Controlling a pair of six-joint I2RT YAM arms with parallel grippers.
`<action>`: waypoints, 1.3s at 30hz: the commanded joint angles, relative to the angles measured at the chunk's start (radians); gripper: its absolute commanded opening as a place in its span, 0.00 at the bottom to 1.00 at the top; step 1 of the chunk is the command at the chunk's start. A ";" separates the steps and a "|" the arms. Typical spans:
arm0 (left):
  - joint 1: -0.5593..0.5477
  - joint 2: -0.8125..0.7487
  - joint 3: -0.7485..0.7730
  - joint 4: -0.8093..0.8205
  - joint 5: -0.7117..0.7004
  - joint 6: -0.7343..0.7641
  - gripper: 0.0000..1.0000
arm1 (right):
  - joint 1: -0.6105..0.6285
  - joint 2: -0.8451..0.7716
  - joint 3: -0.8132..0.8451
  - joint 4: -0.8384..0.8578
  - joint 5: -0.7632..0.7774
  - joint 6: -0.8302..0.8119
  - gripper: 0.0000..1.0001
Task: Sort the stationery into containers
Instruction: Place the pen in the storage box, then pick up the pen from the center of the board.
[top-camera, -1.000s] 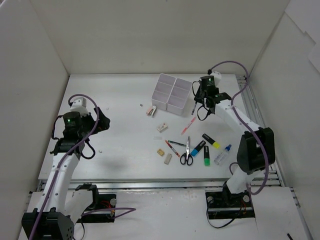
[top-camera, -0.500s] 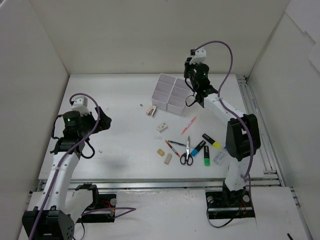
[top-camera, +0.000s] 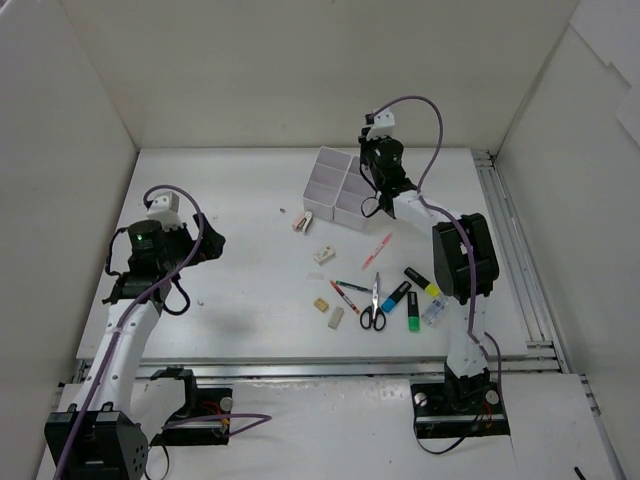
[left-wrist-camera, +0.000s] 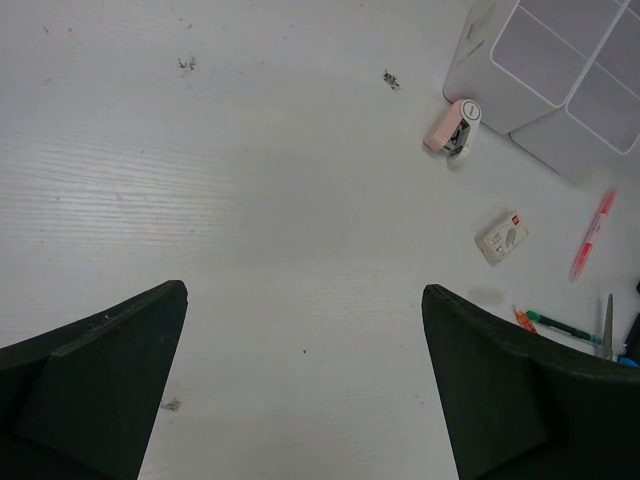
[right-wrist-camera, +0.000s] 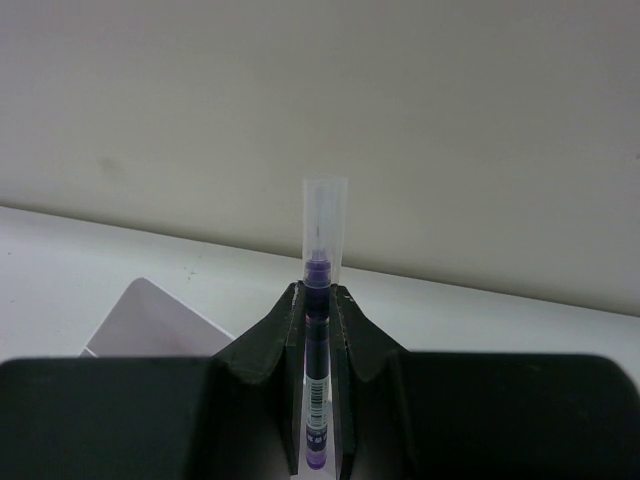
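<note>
My right gripper (top-camera: 376, 178) is shut on a purple pen with a clear cap (right-wrist-camera: 322, 300), held above the far right side of the containers (top-camera: 345, 215), a 2x3 block of white bins. One bin's corner (right-wrist-camera: 150, 320) shows below the fingers. The other stationery lies on the table in front of the bins: a pink pen (top-camera: 377, 250), scissors (top-camera: 374, 305), a red pen (top-camera: 344, 297), highlighters (top-camera: 396, 297), erasers (top-camera: 323, 254) and a small pink piece (top-camera: 303, 222). My left gripper (left-wrist-camera: 303, 292) hangs open over bare table at the left, holding nothing.
White walls enclose the table on three sides. The right arm's forearm (top-camera: 455, 255) stretches over the yellow highlighter (top-camera: 422, 282) and partly hides the glue bottle (top-camera: 437, 310). In the left wrist view the pink piece (left-wrist-camera: 447, 128) lies against the bins' wall (left-wrist-camera: 480, 70).
The right arm has swung left and back with the purple pen, from right of the bins to above their far right side. The left arm has hardly moved.
</note>
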 joint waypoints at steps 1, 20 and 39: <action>0.008 0.008 0.020 0.075 0.025 0.020 1.00 | 0.002 -0.037 -0.023 0.167 0.011 -0.004 0.02; -0.196 0.240 0.230 0.097 0.252 0.240 0.99 | 0.010 -0.437 -0.339 0.177 -0.077 0.226 0.73; -0.765 1.188 1.303 -0.311 0.099 0.588 0.99 | -0.122 -1.260 -0.647 -1.059 0.516 0.659 0.98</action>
